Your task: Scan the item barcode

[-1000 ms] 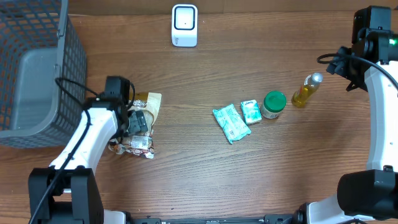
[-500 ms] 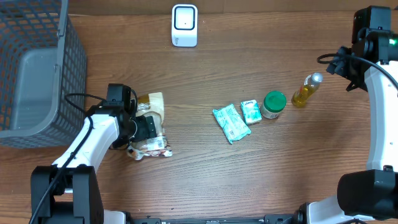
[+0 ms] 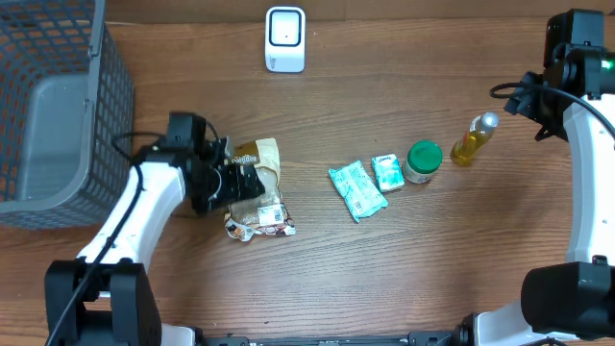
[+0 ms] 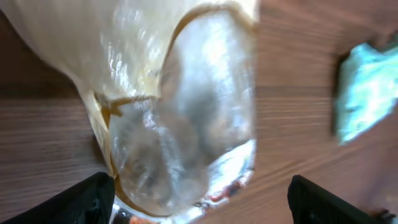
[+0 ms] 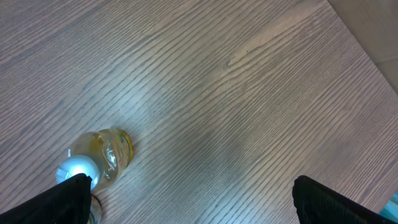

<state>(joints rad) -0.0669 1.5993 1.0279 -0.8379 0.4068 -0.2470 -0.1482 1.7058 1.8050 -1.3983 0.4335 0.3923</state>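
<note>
Pickup stage: snack bag (image 3: 259, 156), left of centre on the table (image 3: 404, 269), is straddled by the wide-open left gripper (image 4: 194, 198), probably not pinched yet, so closing, then presenting to the scanner (image 3: 285, 39), is needed.

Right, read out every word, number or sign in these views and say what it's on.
Nothing can be read as text in any view.
Snack bag: printing at its ends, too blurred to read.
Larger teal packet and smaller teal packet: print too small to read.
Green-lidded jar: label too small to read.
Yellow bottle and white scanner: no text visible.
</note>
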